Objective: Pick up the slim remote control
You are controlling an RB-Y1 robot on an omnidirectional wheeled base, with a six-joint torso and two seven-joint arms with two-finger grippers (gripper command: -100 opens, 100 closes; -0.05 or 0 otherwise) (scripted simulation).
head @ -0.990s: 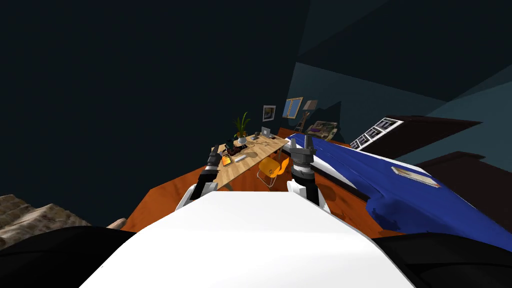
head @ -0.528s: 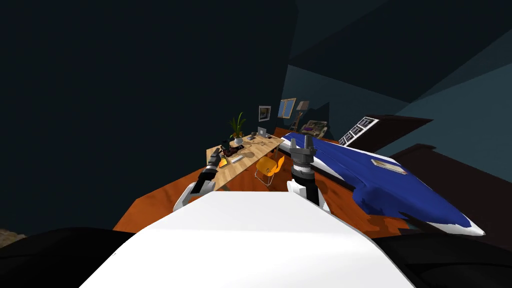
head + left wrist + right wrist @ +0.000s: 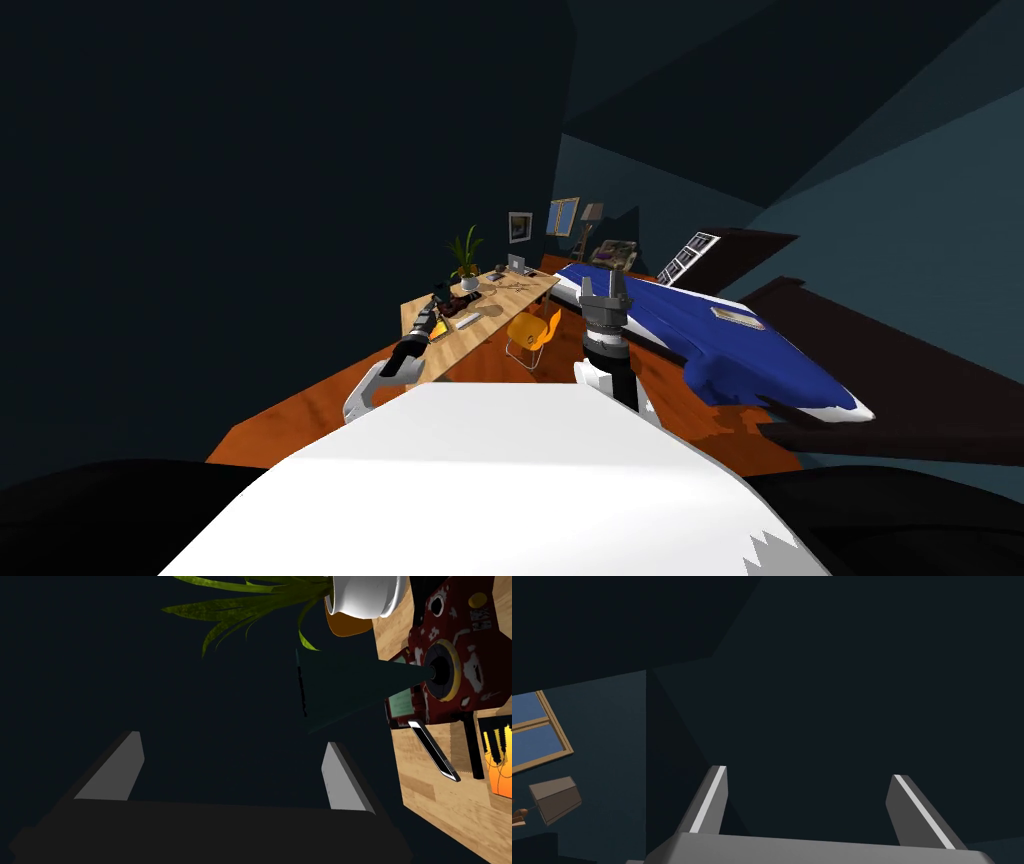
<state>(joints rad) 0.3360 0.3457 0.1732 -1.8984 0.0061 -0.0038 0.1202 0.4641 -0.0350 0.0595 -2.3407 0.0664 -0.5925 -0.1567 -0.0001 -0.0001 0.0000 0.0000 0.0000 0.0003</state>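
My left hand [image 3: 232, 746] is beside the edge of the wooden counter [image 3: 440, 806]. Its two fingers are wide apart with nothing between them. The counter is cut off at the picture's side. So are the white plant pot [image 3: 367, 596] and an orange thing [image 3: 500, 771]. I count one slim remote [image 3: 432, 748], dark with a pale rim. It lies on the counter with one end right by the one red and white box [image 3: 450, 661]. Its long side slants from that box toward the orange thing. My right hand [image 3: 809, 772] has its two fingers apart too.
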